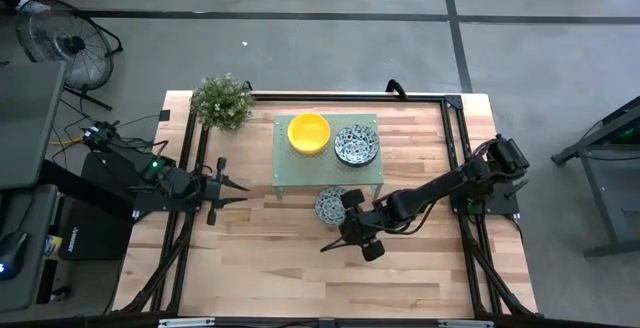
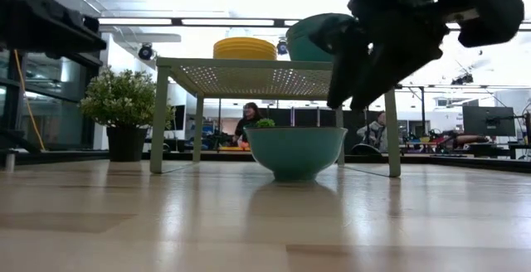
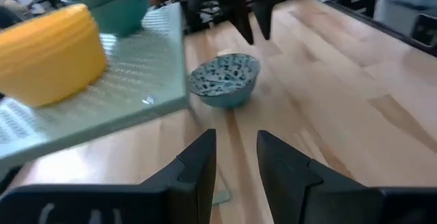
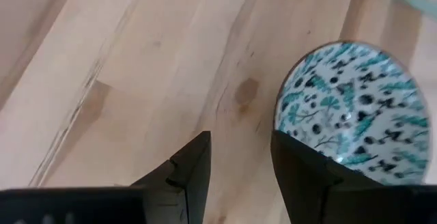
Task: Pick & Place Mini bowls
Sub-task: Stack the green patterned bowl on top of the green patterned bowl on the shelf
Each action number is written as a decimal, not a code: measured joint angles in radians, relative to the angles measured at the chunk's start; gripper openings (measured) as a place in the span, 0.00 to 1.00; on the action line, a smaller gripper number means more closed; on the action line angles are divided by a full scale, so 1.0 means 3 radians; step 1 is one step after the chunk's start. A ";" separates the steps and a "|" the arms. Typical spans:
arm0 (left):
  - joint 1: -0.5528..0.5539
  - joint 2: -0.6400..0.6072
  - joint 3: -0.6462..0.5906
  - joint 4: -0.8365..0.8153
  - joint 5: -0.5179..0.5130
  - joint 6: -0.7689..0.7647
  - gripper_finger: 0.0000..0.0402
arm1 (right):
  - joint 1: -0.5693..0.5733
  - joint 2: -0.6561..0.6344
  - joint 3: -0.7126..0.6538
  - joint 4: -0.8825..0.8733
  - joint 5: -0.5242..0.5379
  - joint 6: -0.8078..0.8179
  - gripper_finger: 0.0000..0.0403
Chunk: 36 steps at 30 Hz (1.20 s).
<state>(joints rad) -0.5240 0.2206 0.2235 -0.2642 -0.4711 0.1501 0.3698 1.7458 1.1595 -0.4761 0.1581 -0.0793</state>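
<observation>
A small round white bowl with a dense blue-green pattern (image 1: 330,204) sits on the wooden table (image 1: 290,268) beside the pale green perforated stand (image 1: 290,168). It looks rigid, light, glossy, likely breakable; pinching its rim seems best. The right gripper (image 1: 345,230) hovers beside it, narrowly parted, empty; the left gripper (image 1: 232,190) waits, also narrowly parted.

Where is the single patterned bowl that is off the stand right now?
In the high view the patterned bowl sits on the table just in front of the green stand, beside the right gripper, whose open fingers hold nothing.

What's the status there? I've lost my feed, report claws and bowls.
Right claw open, empty, beside patterned bowl on table. Left claw open, empty, waiting left of stand. Yellow stack and patterned stack on stand. Nothing blocking.
</observation>
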 joint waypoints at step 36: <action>0.0000 -0.0700 -0.0419 0.0102 0.0532 0.0304 0.26 | 0.0020 0.0425 0.0009 0.0118 0.0927 -0.0708 0.35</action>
<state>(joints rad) -0.5240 0.0105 0.0978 -0.2335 -0.3115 0.2413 0.3759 1.8733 1.1622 -0.4408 0.4360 -0.2917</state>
